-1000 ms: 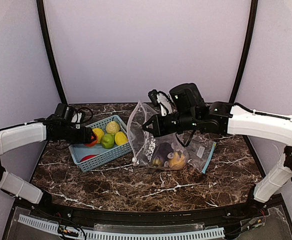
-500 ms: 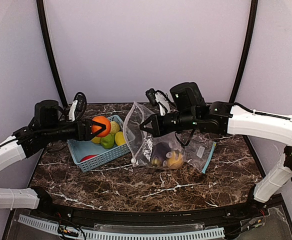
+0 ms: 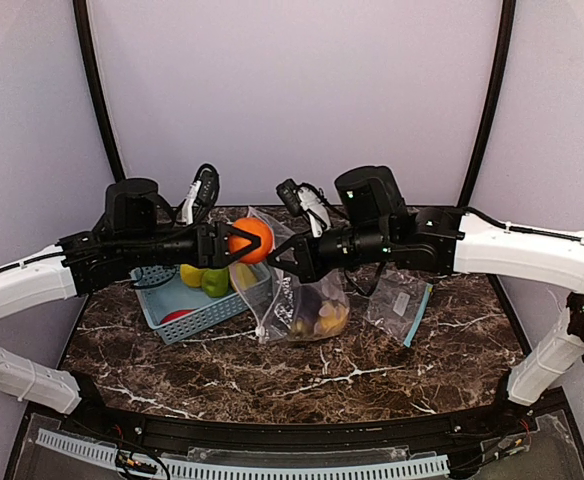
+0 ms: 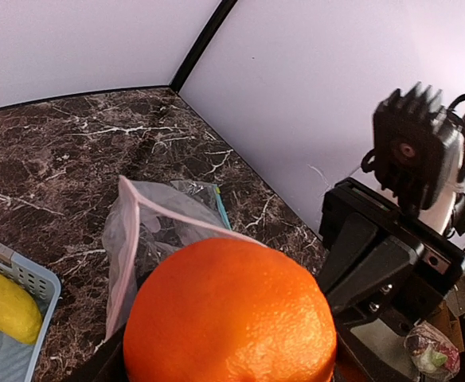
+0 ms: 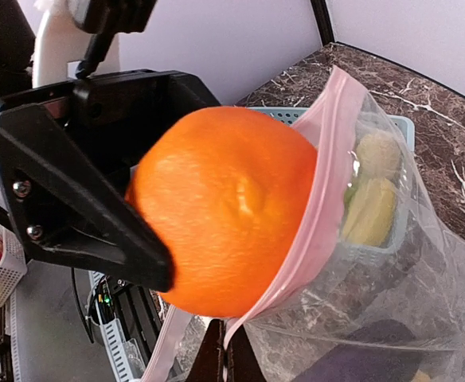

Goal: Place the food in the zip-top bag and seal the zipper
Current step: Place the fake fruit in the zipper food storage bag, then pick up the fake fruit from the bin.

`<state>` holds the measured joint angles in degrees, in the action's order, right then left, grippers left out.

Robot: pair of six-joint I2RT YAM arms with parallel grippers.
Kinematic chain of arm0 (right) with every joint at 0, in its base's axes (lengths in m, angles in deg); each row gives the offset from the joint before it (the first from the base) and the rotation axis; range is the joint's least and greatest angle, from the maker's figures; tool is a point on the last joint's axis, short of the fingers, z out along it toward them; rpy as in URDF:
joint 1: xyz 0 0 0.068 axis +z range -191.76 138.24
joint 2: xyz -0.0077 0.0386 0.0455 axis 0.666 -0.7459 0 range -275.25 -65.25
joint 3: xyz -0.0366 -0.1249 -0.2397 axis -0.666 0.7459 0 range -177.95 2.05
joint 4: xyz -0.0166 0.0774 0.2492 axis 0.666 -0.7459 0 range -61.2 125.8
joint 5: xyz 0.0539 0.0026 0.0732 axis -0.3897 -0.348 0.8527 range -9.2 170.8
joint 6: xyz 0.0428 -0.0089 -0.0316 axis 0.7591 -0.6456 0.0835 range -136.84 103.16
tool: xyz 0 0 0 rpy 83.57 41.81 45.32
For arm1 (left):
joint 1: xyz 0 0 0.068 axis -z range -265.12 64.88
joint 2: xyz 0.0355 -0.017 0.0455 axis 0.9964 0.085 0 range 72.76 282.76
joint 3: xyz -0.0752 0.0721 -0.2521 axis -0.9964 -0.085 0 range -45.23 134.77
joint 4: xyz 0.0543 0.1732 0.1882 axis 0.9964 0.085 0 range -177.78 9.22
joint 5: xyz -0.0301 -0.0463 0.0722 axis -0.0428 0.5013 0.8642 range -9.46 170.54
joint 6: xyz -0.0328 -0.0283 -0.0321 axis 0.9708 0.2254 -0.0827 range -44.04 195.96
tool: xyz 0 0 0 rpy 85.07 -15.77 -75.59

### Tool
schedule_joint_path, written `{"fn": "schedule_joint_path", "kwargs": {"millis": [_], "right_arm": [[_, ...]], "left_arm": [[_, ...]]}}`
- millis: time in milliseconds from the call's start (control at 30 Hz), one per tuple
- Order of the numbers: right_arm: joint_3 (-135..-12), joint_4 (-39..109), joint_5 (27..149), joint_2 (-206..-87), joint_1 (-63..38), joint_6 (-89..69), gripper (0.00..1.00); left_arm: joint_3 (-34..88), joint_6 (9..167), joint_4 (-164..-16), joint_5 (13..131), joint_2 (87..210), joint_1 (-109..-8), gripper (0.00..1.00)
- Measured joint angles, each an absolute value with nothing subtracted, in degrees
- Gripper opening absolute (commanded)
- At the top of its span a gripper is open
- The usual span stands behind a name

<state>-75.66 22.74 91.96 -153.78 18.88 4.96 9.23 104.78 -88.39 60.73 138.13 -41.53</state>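
Left gripper clamps the orange. Right gripper pinches the bag rim; I see the bag upright, mouth toward the orange.

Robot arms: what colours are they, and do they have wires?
Both are white tubes with black joints: the left arm and the right arm. The left end effector and the right end effector are black and pointed. Thin black cables loop by the wrists.

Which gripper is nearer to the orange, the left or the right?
Left. The left gripper is clamped around the orange, holding it above the table. The right gripper sits just beside it, pinching the zip-top bag by its rim.
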Motion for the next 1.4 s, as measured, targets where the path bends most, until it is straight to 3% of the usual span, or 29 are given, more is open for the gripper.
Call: {"fn": "schedule_joint_path", "kwargs": {"millis": [467,867,1400], "right_arm": [[-75.9,23.7,91.6,-153.8,19.2,3.8,0.0],[-75.9,23.9,91.0,-153.8,19.2,3.8,0.0],[-75.9,24.5,89.1,-153.8,19.5,4.7,0.0]], "left_arm": [[12.2,106.6,-81.5,67.6,145.3,-40.8,0.67],[13.0,106.0,-80.1,67.4,147.2,-39.8,0.93],[11.0,108.3,-76.9,70.3,133.2,-39.8,0.94]]}}
